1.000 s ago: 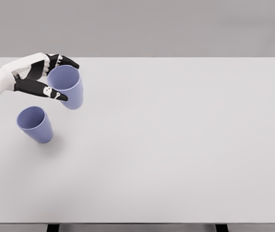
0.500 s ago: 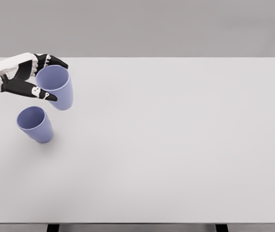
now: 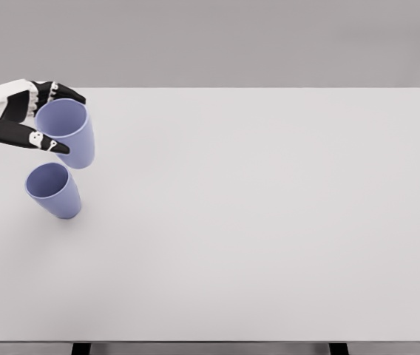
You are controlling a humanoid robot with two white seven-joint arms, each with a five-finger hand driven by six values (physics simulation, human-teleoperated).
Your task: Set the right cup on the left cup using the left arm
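The left hand [image 3: 19, 118] comes in from the nine o'clock edge of the white table [image 3: 269, 222] with its fingers curled around a lavender cup [image 3: 68, 134]. The thumb [image 3: 25, 136] lies across the near side of the rim, and the dark fingers [image 3: 56, 93] wrap the far side, so the cup is pinched near its top. That held cup sits up at about ten o'clock of the tabletop, close to the far-left corner. Its mouth is open upward and faces toward me, so I can see down inside it. Its long axis is close to upright but tilted, the base leaning off toward the five o'clock direction from the rim. It appears raised off the surface, though I can't be sure how high.

The second lavender cup [image 3: 55, 191] stands on the table just toward six o'clock from the held one, near it but not touching. It too is mouth up, its axis running from an open rim at the upper left to a base toward five o'clock, with a faint shadow at its foot. The held cup is not over that mouth; it lies beyond it, slightly toward the three o'clock side.

The rest of the table stretches away toward three o'clock under a grey wall [image 3: 232, 37].
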